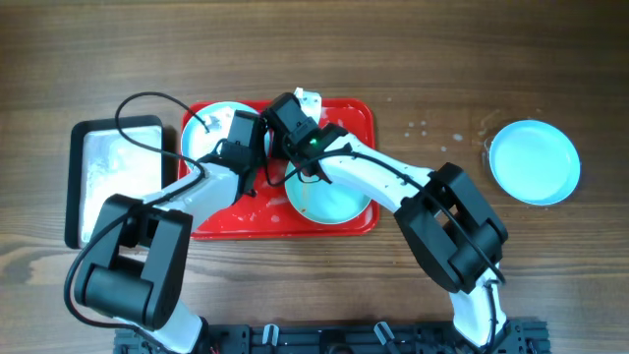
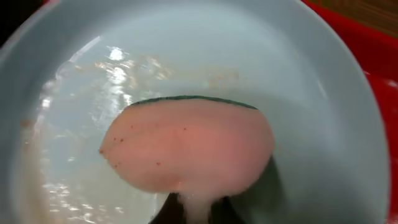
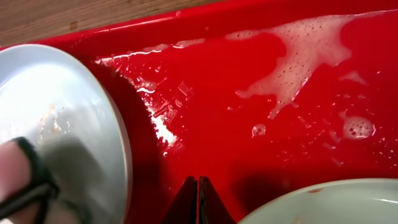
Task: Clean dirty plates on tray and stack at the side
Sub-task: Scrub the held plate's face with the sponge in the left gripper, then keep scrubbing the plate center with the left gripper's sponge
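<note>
On the tray (image 3: 249, 124), the left fingers (image 2: 161, 216) pinch a sponge (image 2: 186, 149) against one plate (image 2: 323, 93), while the right fingers (image 3: 188, 204), pressed together empty, hover between it and a second plate (image 3: 329, 199).

Overhead view: the left arm (image 1: 197, 187) and left gripper (image 1: 246, 138) cover the right part of the left plate (image 1: 201, 133). The right arm (image 1: 383, 177) covers the upper rim of the middle plate (image 1: 334, 205).

Left wrist view: the picture edges crop the plate, and the sponge (image 2: 186, 149) hides most of the jaws.

Right wrist view: both plates are cropped and their smears are blurred.
</note>
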